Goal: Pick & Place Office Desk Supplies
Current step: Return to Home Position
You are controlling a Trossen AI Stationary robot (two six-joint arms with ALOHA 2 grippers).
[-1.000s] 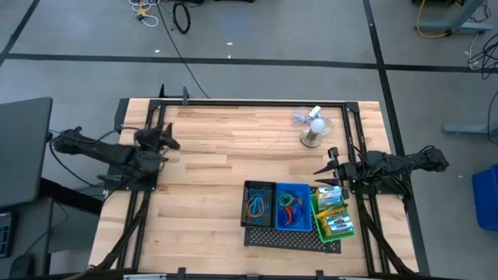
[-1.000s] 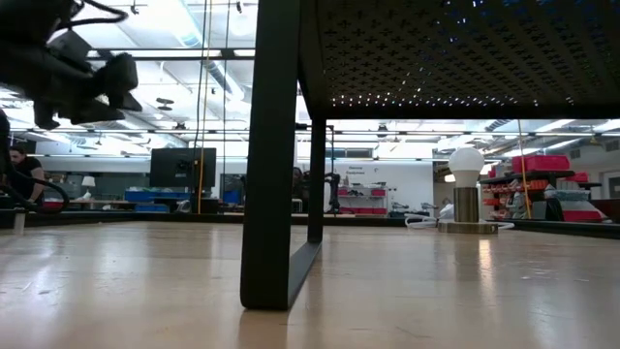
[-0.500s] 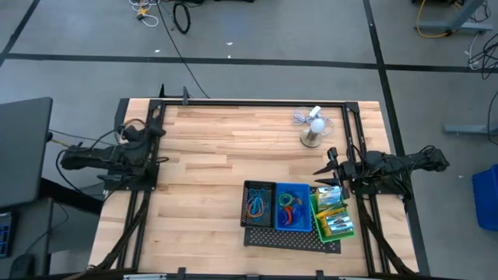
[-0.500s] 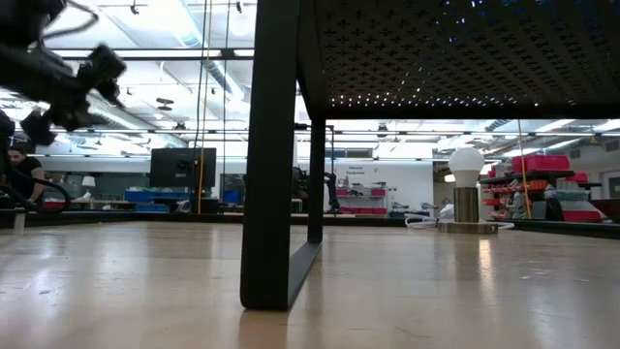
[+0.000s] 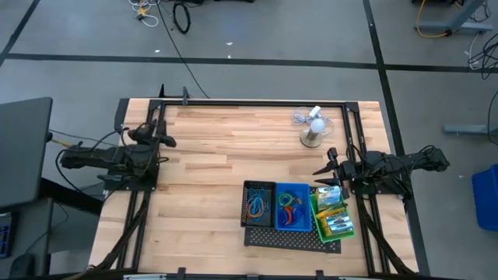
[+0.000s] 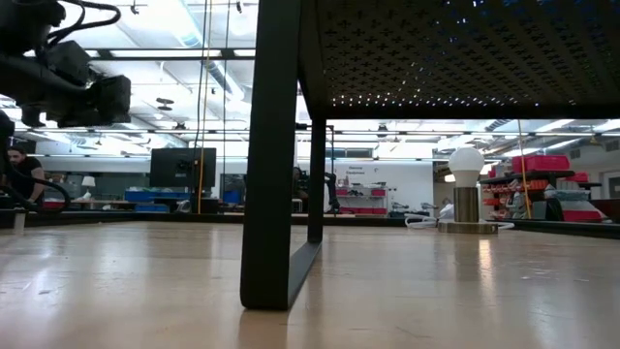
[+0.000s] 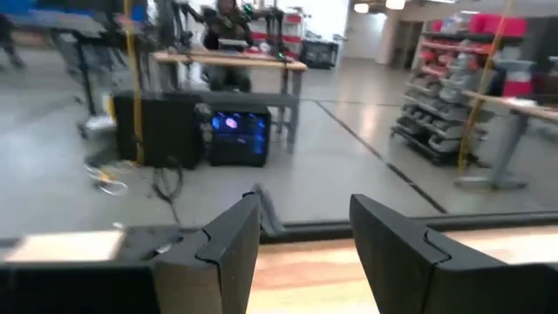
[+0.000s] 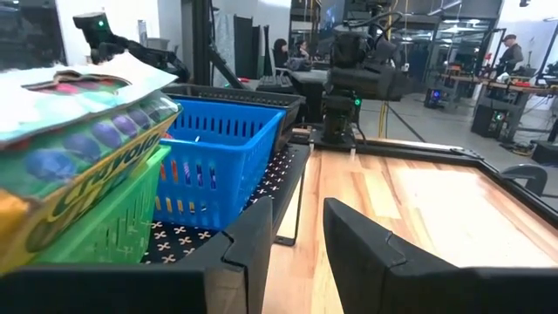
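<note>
Black bin (image 5: 259, 205), blue bin (image 5: 291, 207), green bin (image 5: 333, 215) filled on mesh shelf (image 5: 272, 236) at 5 o'clock; left gripper (image 5: 162, 141) (9 o'clock), right gripper (image 5: 330, 173) (3 o'clock) empty, fingers apart, apparently parked for home.

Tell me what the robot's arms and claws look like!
Both are black and built of chunky jointed pieces. The left arm has thin black cables looping along it; the right arm looks much the same. The left gripper and the right gripper each have two dark, flat fingers with slanted edges.
</note>
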